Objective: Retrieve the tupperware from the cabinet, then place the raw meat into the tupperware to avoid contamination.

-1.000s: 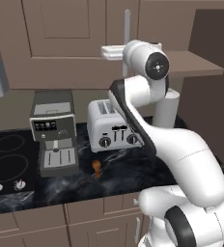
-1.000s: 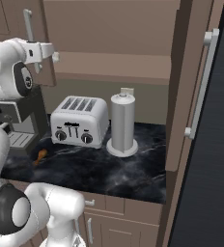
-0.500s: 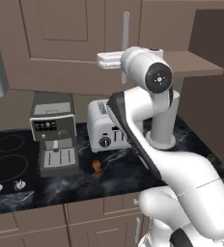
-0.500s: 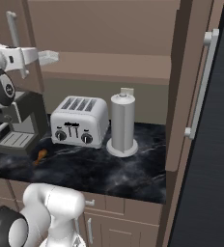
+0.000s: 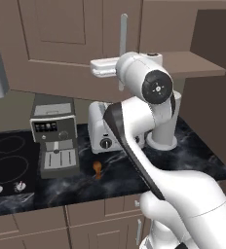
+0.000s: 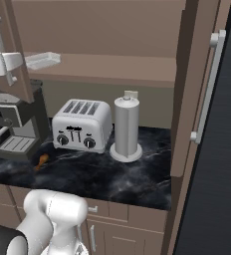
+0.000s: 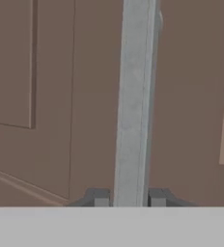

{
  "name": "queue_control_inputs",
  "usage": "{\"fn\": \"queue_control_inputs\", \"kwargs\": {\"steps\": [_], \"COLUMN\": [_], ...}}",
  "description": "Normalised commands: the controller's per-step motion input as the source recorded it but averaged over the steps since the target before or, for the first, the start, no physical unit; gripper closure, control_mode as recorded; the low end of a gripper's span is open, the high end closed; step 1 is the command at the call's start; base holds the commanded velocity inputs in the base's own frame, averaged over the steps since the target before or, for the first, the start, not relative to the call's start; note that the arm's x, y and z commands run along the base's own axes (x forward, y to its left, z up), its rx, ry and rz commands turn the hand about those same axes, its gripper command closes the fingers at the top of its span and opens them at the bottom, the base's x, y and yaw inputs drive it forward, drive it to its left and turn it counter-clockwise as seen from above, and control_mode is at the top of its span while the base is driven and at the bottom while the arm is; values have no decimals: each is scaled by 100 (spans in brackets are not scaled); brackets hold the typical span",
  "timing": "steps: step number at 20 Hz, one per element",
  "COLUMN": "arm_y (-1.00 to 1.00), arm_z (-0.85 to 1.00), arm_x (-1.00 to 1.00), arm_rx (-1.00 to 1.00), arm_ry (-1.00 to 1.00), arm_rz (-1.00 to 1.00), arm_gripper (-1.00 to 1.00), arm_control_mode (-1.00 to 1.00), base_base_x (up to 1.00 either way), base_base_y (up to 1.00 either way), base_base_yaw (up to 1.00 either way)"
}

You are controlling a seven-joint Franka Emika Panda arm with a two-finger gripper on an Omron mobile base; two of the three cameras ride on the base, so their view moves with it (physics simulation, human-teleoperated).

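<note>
The cabinet (image 5: 76, 44) door stands swung open. In the hand view its silver bar handle (image 7: 133, 101) runs up between my two fingertips. My gripper (image 7: 129, 198) is shut on this handle (image 5: 123, 39), and from the sides the white hand (image 5: 105, 68) reaches it level, at shelf height. My gripper (image 6: 7, 67) holds the handle at the far left of the right base view. The tupperware (image 6: 44, 60), shallow and white, sits on the inner shelf (image 6: 112, 74) just right of the hand. The raw meat (image 5: 97, 168) (image 6: 41, 160) lies on the dark counter in front of the toaster.
A silver toaster (image 6: 81, 124) and a tall grey cylinder (image 6: 126, 127) stand on the marble counter (image 6: 122, 174). A coffee machine (image 5: 54, 136) is left of the toaster, and a stovetop (image 5: 8, 165) beyond it. The right cabinet door (image 6: 207, 84) also hangs open.
My hand has moved left with the handle in its grip, swinging the cabinet door wider open. The tupperware on the shelf is now uncovered in the right base view.
</note>
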Motion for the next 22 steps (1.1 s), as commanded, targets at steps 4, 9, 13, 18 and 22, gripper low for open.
{"fn": "queue_control_inputs", "kwargs": {"steps": [4, 9, 13, 18, 22], "arm_y": [48, 43, 21, 4, 0], "arm_z": [-11, -12, -4, 0, 0], "arm_x": [-25, -7, 0, 1, 0], "arm_rx": [-2, -1, 0, 0, 0], "arm_ry": [2, 3, 0, 0, 0], "arm_rz": [0, 0, -1, 0, 0], "arm_gripper": [100, 100, -100, -100, -100], "arm_control_mode": [-100, -100, -100, -100, -100], "base_base_x": [0, 0, 0, 0, 0], "base_base_y": [0, 0, 0, 0, 0], "base_base_yaw": [0, 0, 0, 0, 0]}}
